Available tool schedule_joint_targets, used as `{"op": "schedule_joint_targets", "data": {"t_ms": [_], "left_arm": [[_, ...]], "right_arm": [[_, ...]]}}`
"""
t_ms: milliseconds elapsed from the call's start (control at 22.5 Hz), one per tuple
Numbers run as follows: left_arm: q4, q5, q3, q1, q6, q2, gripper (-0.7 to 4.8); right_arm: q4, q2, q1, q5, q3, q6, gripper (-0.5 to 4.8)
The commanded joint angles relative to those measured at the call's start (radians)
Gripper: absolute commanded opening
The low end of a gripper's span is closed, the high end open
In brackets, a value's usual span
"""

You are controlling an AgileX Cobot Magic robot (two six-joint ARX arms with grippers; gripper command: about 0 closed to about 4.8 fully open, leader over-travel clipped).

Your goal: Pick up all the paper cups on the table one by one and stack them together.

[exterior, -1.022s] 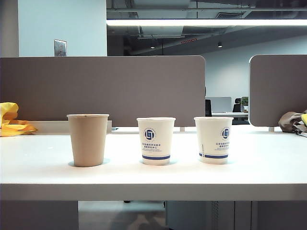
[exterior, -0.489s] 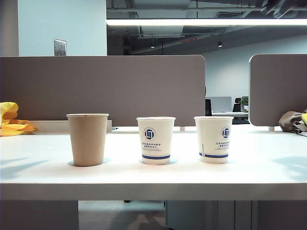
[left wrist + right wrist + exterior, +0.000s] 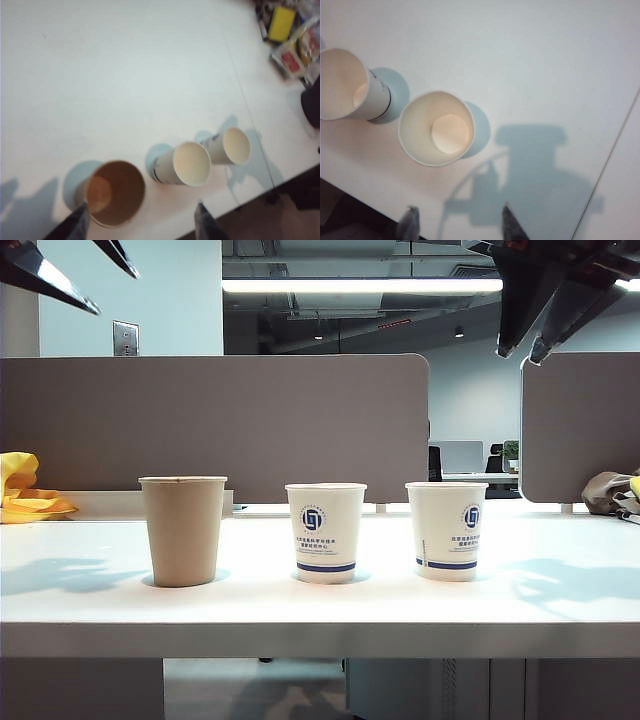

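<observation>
Paper cups stand in a row along the front edge of the table (image 3: 560, 625), all upright and apart from one another, none stacked yet. You have the brown kraft cup (image 3: 183, 531) toward the left end of the row, a white cup with a blue logo (image 3: 325, 533) in the middle, and a second white cup (image 3: 446, 530) on the right.

Your left gripper (image 3: 75, 270) hangs high above the table's left part, well clear of the brown cup; in the left wrist view its two fingertips (image 3: 80, 224) stand wide apart with nothing between them, and all three cups lie below, the brown one nearest.

Your right gripper (image 3: 525, 345) hangs high above the table's right part, just right of the second white cup and well above it. Its dark fingers (image 3: 520, 300) point downward. In the right wrist view the tips (image 3: 508, 224) are parted and hold nothing, with bare table between them and the second white cup just beside.

Grey partition panels (image 3: 215, 425) stand along the back edge, and a yellow item (image 3: 20, 490) lies at the back left corner.
</observation>
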Motion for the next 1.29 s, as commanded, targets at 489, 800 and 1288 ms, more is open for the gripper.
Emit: {"op": "schedule_joint_targets", "data": {"t_ms": [489,800,1288], "left_arm": [[-0.047,-0.145,0.005,-0.116,-0.071,0.045,2.71],[-0.183,-0.212,0.005,-0.116,-0.043,0.159,2.67],[-0.166,-0.212,0.005,-0.115,-0.035,0.251,2.67]], "right_arm": [[0.055,0.086,0.002,-0.035,0.006,0.175,2.13],[0.030,0.121,0.003,-0.035,0.006,0.179,2.13],[0.042,0.192,0.002,-0.036,0.006,0.179,2.12]]}}
